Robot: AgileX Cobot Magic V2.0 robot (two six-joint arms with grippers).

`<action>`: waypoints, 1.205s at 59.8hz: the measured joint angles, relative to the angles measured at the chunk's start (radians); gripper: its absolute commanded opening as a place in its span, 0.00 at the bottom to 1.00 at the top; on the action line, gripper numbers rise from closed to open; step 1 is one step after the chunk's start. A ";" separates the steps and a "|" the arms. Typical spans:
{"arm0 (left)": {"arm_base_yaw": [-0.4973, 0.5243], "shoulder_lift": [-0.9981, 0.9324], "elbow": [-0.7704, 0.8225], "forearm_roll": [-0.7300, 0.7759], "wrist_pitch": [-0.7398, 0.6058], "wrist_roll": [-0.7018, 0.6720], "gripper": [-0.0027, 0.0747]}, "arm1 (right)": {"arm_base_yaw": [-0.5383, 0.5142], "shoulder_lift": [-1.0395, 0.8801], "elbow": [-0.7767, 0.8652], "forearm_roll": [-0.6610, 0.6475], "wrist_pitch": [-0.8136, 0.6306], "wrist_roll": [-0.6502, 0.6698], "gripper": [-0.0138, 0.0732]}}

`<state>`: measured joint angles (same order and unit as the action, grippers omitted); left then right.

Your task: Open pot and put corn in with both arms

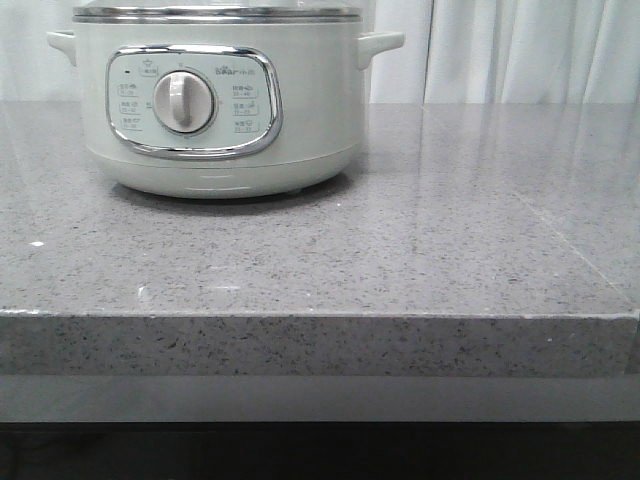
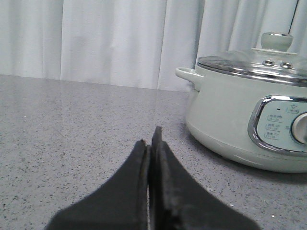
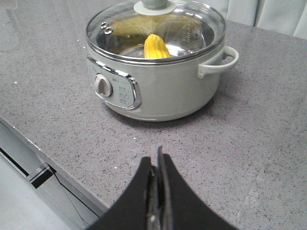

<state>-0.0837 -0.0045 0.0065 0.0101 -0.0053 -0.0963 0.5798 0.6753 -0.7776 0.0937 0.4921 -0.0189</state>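
The pale green-white pot (image 1: 220, 95) stands at the back left of the grey table, dial panel facing me. It also shows in the left wrist view (image 2: 249, 120) and the right wrist view (image 3: 153, 72). Its glass lid (image 3: 156, 28) with a knob (image 2: 277, 40) sits on the rim. The yellow corn (image 3: 156, 47) lies inside the pot under the lid. My left gripper (image 2: 149, 136) is shut and empty, low over the table beside the pot. My right gripper (image 3: 156, 158) is shut and empty, above the table well short of the pot. Neither gripper shows in the front view.
White curtains (image 1: 520, 50) hang behind the grey speckled table (image 1: 400, 250). The table's front edge (image 1: 320, 315) runs across the front view, and an edge shows in the right wrist view (image 3: 43, 148). The pot's side handles (image 3: 220, 60) stick out.
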 measured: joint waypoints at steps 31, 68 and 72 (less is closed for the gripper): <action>0.000 0.000 0.000 0.000 0.000 0.000 0.01 | 0.000 -0.002 0.004 0.000 0.000 0.000 0.08; 0.000 0.000 0.000 0.000 0.000 0.000 0.01 | -0.439 -0.543 0.559 -0.001 -0.345 0.000 0.08; 0.000 0.000 0.000 0.000 0.000 0.000 0.01 | -0.465 -0.585 0.619 -0.001 -0.366 0.000 0.08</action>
<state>-0.0837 -0.0045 0.0065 0.0101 -0.0053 -0.0963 0.1149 0.0900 -0.1587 0.0925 0.1260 -0.0189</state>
